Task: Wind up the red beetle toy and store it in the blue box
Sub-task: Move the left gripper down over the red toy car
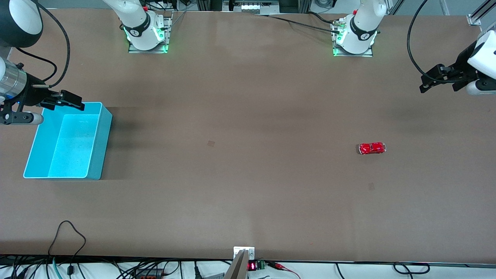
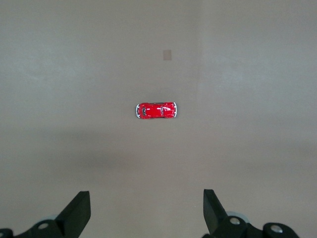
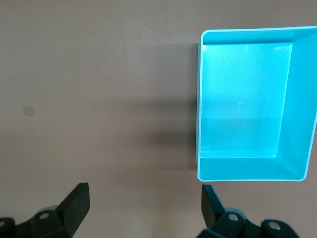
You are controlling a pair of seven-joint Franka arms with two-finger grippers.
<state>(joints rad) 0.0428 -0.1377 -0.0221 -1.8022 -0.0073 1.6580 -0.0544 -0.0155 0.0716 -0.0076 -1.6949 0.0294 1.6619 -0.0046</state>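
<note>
Lying on the bare table toward the left arm's end, the red beetle toy (image 1: pixel 372 148) sits well apart from the spread, empty left gripper (image 1: pixel 426 83), while the right gripper (image 1: pixel 71 101), also spread, hangs over the blue box (image 1: pixel 97 162).

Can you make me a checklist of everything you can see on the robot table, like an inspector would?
Surface: brown table, a few faint marks.
Job's things: red beetle toy sits on its wheels toward the left arm's end; blue box sits toward the right arm's end, nothing in it.
Clutter: nothing seen.
Grippers: left gripper open, up in the air at its end of the table, holding nothing; right gripper open, over the box's rim, holding nothing.
Cables: black cables loop over the table's near edge; more run by the arm bases.
Surroundings: small red display at the near edge.
</note>
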